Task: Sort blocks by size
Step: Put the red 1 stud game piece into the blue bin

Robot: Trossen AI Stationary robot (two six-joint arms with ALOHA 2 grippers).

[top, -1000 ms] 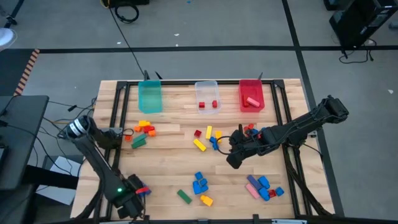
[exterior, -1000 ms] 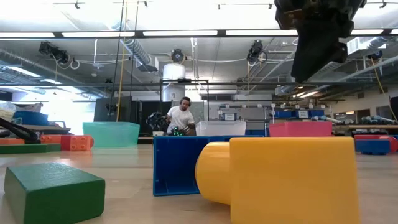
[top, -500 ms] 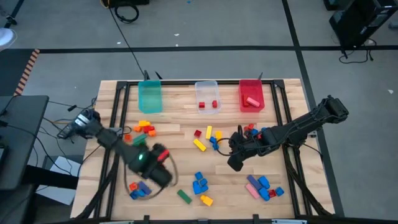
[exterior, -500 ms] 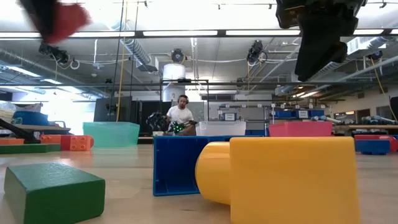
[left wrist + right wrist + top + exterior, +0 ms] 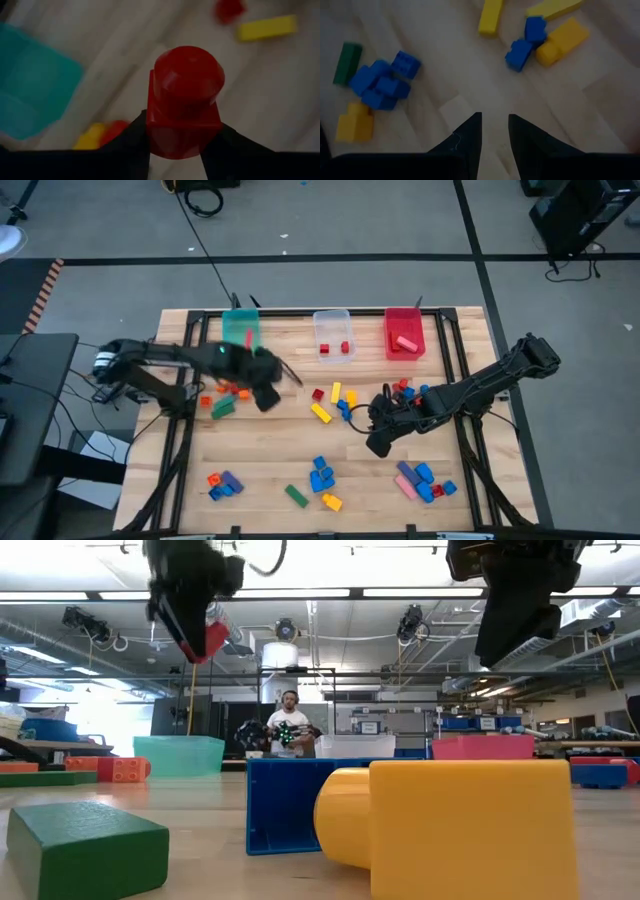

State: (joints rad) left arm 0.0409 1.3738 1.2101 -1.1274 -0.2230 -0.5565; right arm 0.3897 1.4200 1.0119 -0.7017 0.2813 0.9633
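Your left arm stretches from the table's left edge toward the middle, raised above the wood, and your left gripper (image 5: 266,395) is clamped on a red block (image 5: 184,102) that sits between its two fingers. Your right arm reaches in from the right edge, angled down and inward; your right gripper (image 5: 378,436) hangs above the table with fingers (image 5: 468,136) slightly parted, carrying nothing.

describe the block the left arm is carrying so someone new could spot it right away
Start at the teal bin at the table's back left. Just in front of it the left gripper hangs above the wood, shut on a small red block. Unlike the blocks lying nearby, it is off the table.
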